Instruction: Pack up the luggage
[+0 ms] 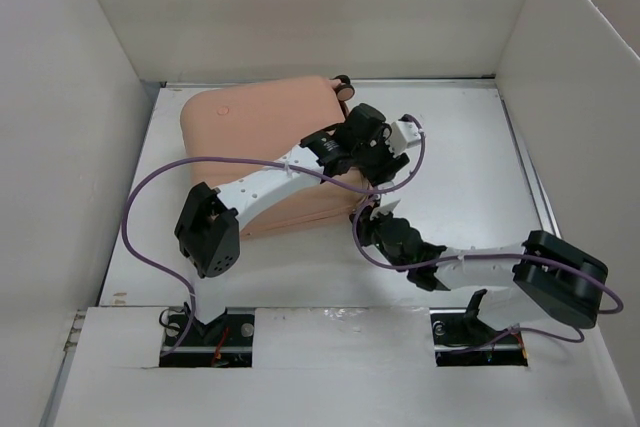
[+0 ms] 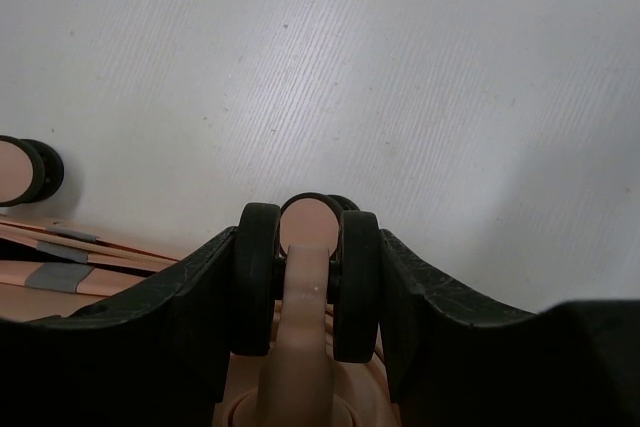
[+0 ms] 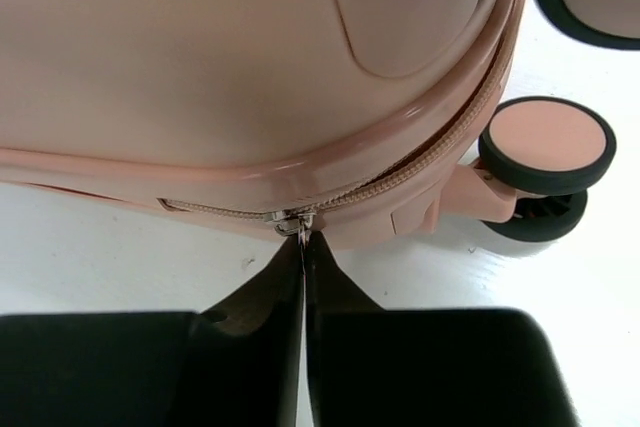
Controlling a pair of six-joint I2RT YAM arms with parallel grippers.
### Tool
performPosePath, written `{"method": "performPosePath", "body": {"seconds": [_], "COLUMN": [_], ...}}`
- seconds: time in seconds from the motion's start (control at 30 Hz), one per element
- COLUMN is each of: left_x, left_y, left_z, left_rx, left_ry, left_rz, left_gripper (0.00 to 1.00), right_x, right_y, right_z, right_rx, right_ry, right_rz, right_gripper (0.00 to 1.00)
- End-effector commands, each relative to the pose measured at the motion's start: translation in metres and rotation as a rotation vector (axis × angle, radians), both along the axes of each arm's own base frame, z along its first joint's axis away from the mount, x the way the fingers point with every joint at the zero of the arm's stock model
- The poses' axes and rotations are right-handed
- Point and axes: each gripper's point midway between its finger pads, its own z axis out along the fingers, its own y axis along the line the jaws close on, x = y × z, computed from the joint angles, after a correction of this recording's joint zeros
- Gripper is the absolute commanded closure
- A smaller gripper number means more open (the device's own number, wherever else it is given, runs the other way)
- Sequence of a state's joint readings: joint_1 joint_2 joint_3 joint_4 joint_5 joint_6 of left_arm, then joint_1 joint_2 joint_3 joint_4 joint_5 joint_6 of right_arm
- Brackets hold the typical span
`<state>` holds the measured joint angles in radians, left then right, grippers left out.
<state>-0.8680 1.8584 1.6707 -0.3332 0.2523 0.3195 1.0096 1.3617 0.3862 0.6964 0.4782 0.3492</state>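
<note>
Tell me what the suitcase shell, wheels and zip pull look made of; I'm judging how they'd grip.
Suitcase shell: seemingly hard moulded plastic, satin pink; soft highlights, moulded recess. Wheels: probably matt black rubbery tyres on smooth pink plastic hubs. Zip pull: apparently shiny metal.

Left arm (image 1: 265,187): elbow up near my base, forearm reaching forward and right, wrist bent. Left gripper (image 1: 392,142) is clamped, fingers (image 2: 200,297) bearing on both sides of a wheel (image 2: 310,222).

Right arm (image 1: 480,267): upper link folded out to the right, forearm running low to the left. Right gripper (image 1: 368,209) points forward, pads (image 3: 330,297) pressed almost flat together, tips pinching the zipper pull (image 3: 293,226). The two grippers sit near each other, not touching.
</note>
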Motion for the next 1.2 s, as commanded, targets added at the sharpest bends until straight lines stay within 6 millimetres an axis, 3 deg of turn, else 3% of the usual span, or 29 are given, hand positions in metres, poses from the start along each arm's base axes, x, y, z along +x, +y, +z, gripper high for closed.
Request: {"method": "performPosePath", "body": {"seconds": [0.0, 0.1, 0.27, 0.4, 0.53, 0.7, 0.87, 0.97, 1.17], "left_x": [0.028, 0.028, 0.027, 0.024, 0.020, -0.002, -0.025, -0.045, -0.075], "left_y": [0.007, 0.007, 0.008, 0.016, 0.024, 0.038, 0.049, 0.055, 0.071], "left_z": [0.052, 0.052, 0.056, 0.059, 0.065, 0.070, 0.062, 0.059, 0.041], "left_rx": [-0.101, -0.101, -0.105, -0.095, -0.082, -0.058, -0.014, 0.015, 0.057], "left_ry": [-0.086, -0.086, -0.099, -0.090, -0.097, -0.083, -0.075, -0.076, -0.050], "left_rz": [0.104, 0.104, 0.099, 0.089, 0.063, 0.007, -0.067, -0.122, -0.214], "left_gripper": [1.00, 1.00, 1.00, 1.00, 1.00, 1.00, 1.00, 1.00, 1.00], "right_x": [0.013, 0.015, 0.015, 0.024, 0.035, 0.053, 0.072, 0.082, 0.115], "right_y": [0.011, 0.006, -0.011, -0.039, -0.068, -0.098, -0.104, -0.090, -0.104], "right_z": [0.058, 0.066, 0.052, 0.021, 0.016, 0.017, 0.020, 0.020, 0.033], "right_rx": [0.177, 0.198, 0.175, 0.115, 0.111, 0.109, 0.082, 0.057, 0.078], "right_ry": [-0.095, -0.103, -0.060, 0.043, 0.070, 0.080, 0.071, 0.067, 0.025], "right_rz": [-0.045, -0.073, -0.137, -0.206, -0.263, -0.312, -0.256, -0.175, -0.185], "right_gripper": [0.96, 1.00, 1.00, 1.00, 1.00, 1.00, 1.00, 1.00, 1.00]}}
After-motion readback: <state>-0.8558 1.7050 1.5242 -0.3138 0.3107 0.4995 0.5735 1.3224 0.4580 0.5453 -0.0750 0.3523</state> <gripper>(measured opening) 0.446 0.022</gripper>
